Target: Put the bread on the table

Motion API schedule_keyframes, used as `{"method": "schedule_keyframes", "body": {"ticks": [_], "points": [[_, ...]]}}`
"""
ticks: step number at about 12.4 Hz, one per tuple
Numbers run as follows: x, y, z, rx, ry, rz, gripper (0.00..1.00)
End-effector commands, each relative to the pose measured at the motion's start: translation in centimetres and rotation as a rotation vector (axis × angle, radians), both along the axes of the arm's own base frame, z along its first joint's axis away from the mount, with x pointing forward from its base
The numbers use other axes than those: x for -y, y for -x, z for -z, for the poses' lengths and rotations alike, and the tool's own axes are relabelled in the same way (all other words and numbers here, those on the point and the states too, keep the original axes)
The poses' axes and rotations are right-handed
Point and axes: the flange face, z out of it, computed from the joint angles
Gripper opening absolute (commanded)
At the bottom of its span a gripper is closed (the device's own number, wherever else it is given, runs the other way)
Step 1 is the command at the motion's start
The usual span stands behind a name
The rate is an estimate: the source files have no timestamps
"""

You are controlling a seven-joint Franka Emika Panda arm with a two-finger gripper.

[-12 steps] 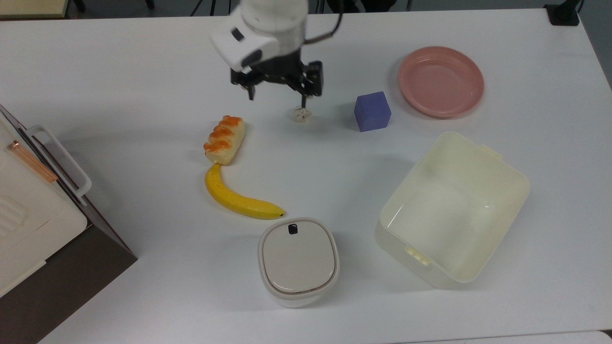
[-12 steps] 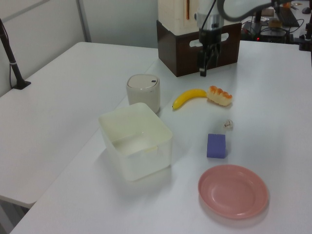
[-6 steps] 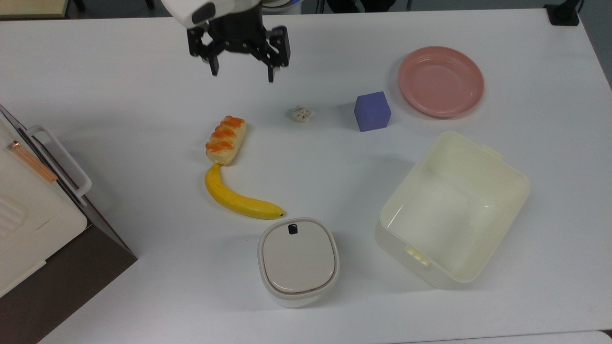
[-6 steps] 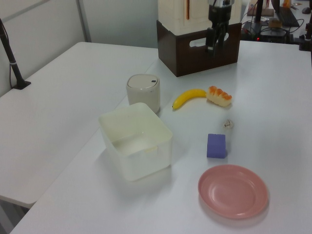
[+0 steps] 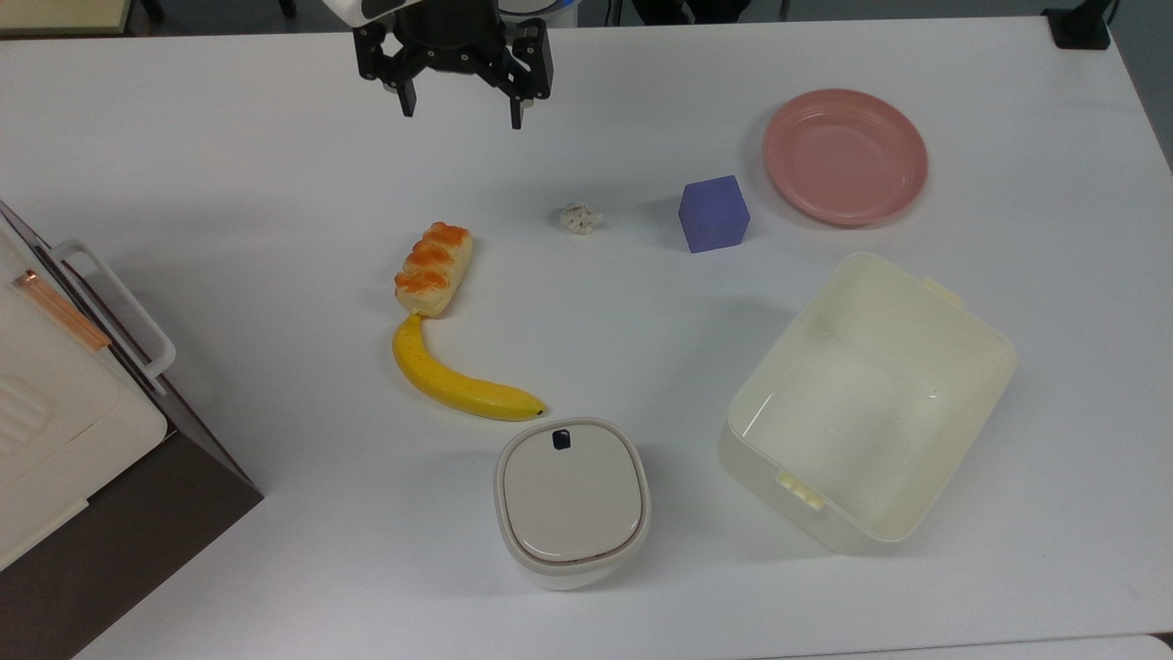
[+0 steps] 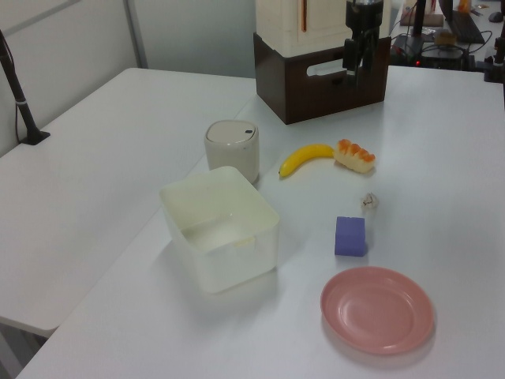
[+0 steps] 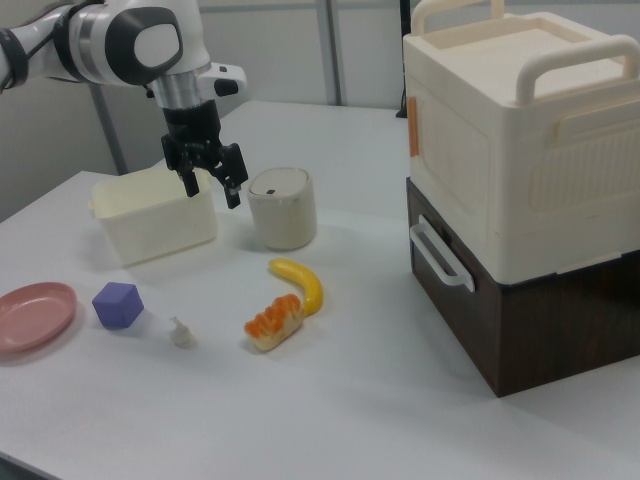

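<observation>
The bread (image 5: 433,269) (image 6: 355,155) (image 7: 274,321), a pale bun with orange glazed bumps, lies flat on the white table (image 5: 229,156), one end touching the tip of a yellow banana (image 5: 458,385). My gripper (image 5: 460,108) (image 7: 211,190) hangs open and empty well above the table, up the top view's frame from the bread and apart from it. In the left view the gripper (image 6: 353,66) is raised in front of the brown box.
A tiny whitish lump (image 5: 579,218), a purple cube (image 5: 713,214) and a pink plate (image 5: 845,156) lie to the top view's right. A cream open tub (image 5: 871,403) and lidded white pot (image 5: 572,500) sit nearer. A brown-and-cream box (image 5: 73,440) stands at the top view's left.
The gripper has lifted away from near the whitish lump and moved toward the top view's upper left, staying open. The bread has not moved.
</observation>
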Motion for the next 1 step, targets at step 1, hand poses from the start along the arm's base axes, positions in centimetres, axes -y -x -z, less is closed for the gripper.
{"method": "schedule_keyframes", "body": {"ticks": [1], "points": [[1.2,0.92,-0.88,-0.013,-0.005,-0.015,1.0]]}}
